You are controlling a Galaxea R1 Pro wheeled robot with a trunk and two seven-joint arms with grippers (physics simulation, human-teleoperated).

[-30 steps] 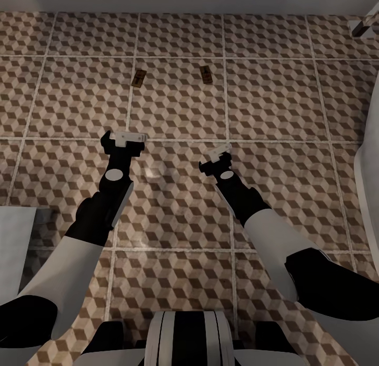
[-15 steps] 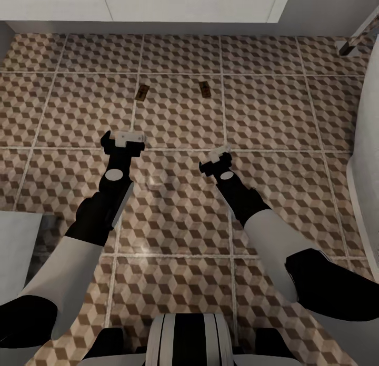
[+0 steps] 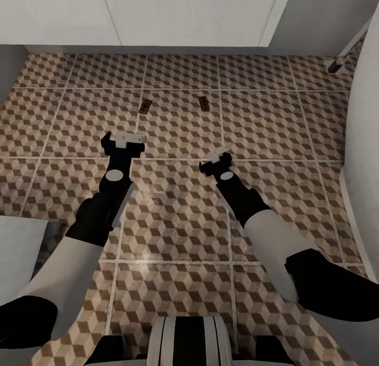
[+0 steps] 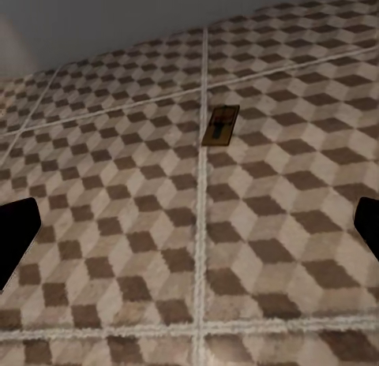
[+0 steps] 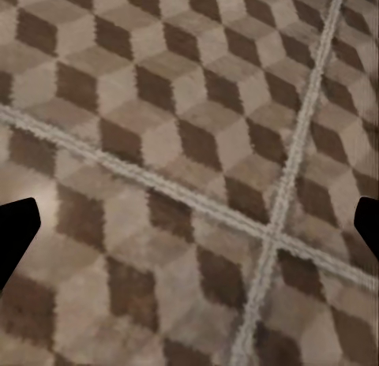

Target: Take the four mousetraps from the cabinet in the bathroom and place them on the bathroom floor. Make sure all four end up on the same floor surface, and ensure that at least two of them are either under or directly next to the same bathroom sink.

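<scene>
Overhead, two mousetraps point(image 3: 144, 106) point(image 3: 204, 103) — wrist, one point(image 4: 220, 125).

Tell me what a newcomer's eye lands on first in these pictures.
First, the busy cube-patterned floor tiles that run across the room. Next, two small mousetraps lying apart on them, near the white unit at the far wall. Both grippers, left and right, hang open above the floor, holding nothing.
</scene>
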